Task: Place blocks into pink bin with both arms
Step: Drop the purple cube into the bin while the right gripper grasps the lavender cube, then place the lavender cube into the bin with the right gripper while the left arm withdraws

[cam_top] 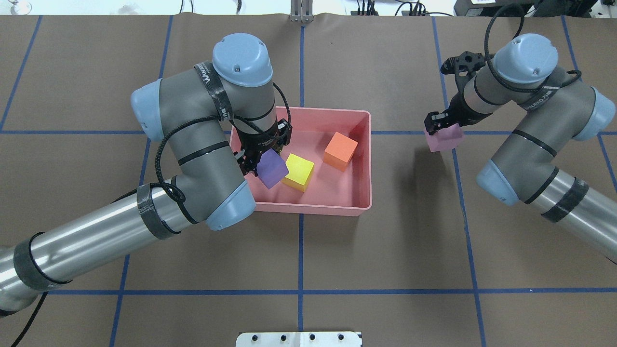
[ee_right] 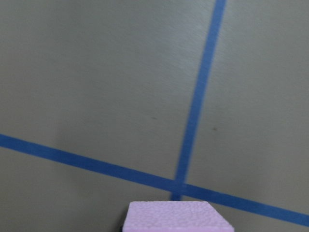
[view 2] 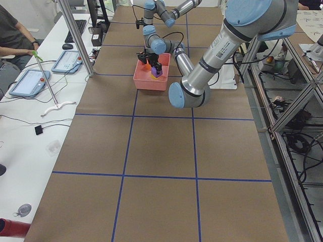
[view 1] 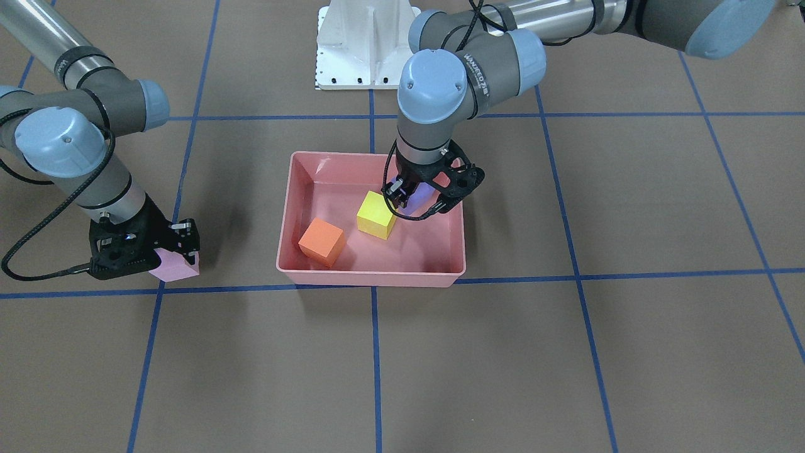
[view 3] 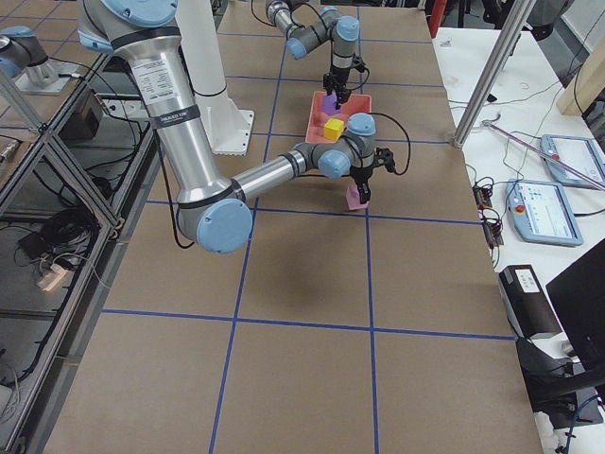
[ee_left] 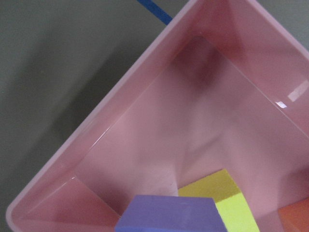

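The pink bin point(cam_top: 366, 164) sits mid-table with an orange cube point(cam_top: 340, 151) and a yellow cube point(cam_top: 299, 171) lying inside. My left gripper point(cam_top: 262, 161) is shut on the purple cube point(cam_top: 271, 167) and holds it above the bin's left part, beside the yellow cube. The left wrist view shows the purple cube point(ee_left: 169, 214) over the bin floor. My right gripper point(cam_top: 441, 126) is shut on the light pink cube point(cam_top: 443, 137), outside the bin to its right and low over the table. That cube is clear of the table. It also shows in the front view point(view 1: 176, 264).
The white base pedestal point(view 1: 366, 44) stands behind the bin on the robot's side. Blue tape lines point(cam_top: 301, 250) grid the brown table. A side table with tablets and a seated person point(view 2: 12, 35) lies beyond the table's far edge.
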Available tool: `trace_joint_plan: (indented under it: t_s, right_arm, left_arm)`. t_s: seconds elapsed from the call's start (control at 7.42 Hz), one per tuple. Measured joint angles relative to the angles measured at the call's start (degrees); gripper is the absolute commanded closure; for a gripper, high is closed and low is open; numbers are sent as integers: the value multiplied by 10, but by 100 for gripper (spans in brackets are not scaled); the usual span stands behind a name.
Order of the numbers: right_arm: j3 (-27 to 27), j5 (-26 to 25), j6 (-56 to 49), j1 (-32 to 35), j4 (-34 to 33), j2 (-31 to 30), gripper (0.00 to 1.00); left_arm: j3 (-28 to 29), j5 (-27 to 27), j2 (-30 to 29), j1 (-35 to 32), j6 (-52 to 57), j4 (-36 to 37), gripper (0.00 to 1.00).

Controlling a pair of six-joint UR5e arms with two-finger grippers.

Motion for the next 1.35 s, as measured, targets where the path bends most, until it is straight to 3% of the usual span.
trace_joint_plan:
  t_s: [0.4, 0.67, 0.81, 0.94, 1.35]
  right_arm:
    - [85, 30, 155, -35, -121, 106, 100]
    - [86, -40, 241, -114, -137, 148, 100]
    - [75, -82, 265, -153, -134, 157, 82]
    - [60, -105, 274, -177, -126, 160, 2]
    - [46, -121, 271, -196, -113, 143, 0]
  left_arm:
    - [8, -1, 5, -19, 18, -2, 0]
    - [0, -16, 5, -57, 39, -4, 0]
    - [-10, -45, 6, -87, 58, -4, 0]
    - [-19, -78, 6, -119, 69, -3, 0]
    - [-33, -119, 7, -160, 75, 0, 0]
